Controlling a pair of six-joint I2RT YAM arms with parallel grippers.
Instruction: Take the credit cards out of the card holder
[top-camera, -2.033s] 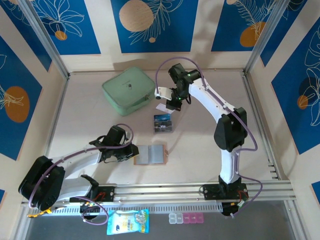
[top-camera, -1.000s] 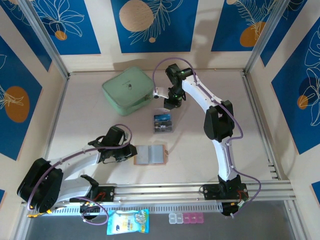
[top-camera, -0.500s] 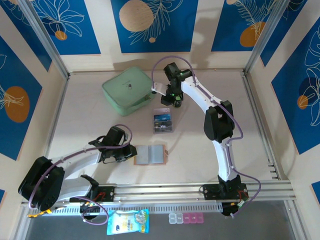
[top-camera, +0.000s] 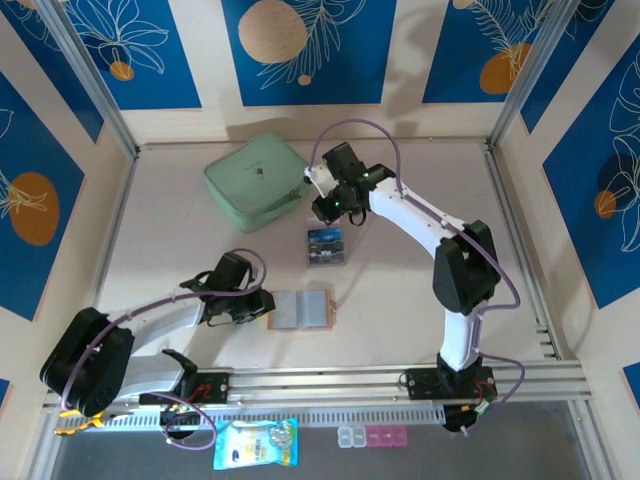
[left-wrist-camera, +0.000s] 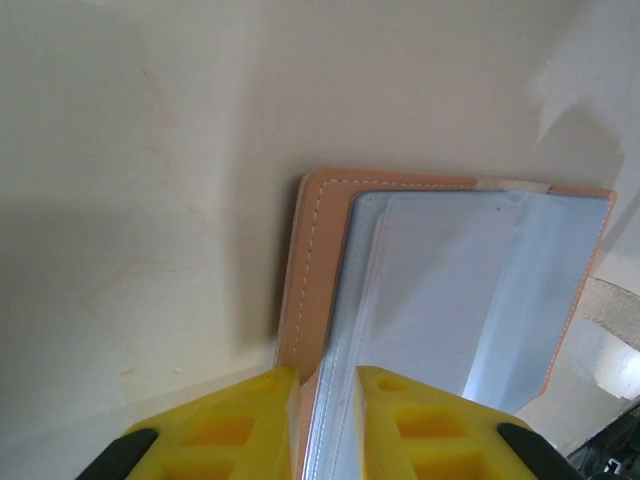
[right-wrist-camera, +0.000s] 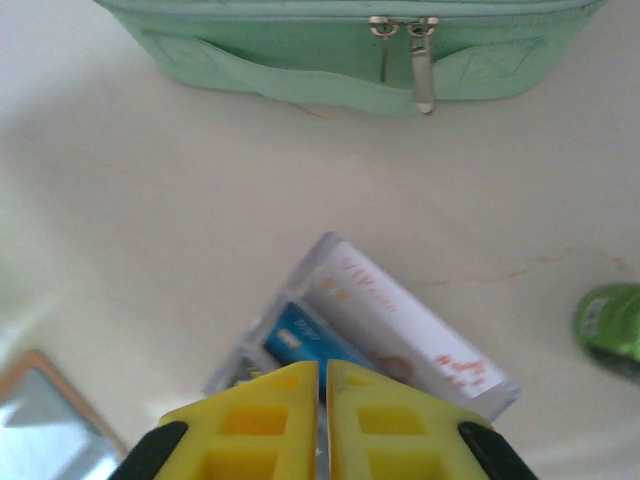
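The tan card holder (top-camera: 302, 310) lies open on the table, grey pockets (left-wrist-camera: 470, 290) facing up. My left gripper (top-camera: 265, 303) is partly open at its left edge, one yellow finger (left-wrist-camera: 240, 410) on each side of the stitched leather border. The credit cards sit in a clear plastic box (top-camera: 327, 246). A white card (right-wrist-camera: 400, 325) with red print lies on top, and a blue card (right-wrist-camera: 305, 340) lies beside it. My right gripper (right-wrist-camera: 322, 368) hovers just above and behind that box. Its jaws are shut together with nothing between them.
A large mint-green zip case (top-camera: 255, 180) stands at the back left, close behind my right gripper (top-camera: 323, 208). Metal rails frame the table. A blue packet (top-camera: 257, 445) and a small pill box (top-camera: 372, 436) lie beyond the near rail.
My right gripper has swung left over the clear box, and its jaws have closed. The left arm and the card holder have not moved.
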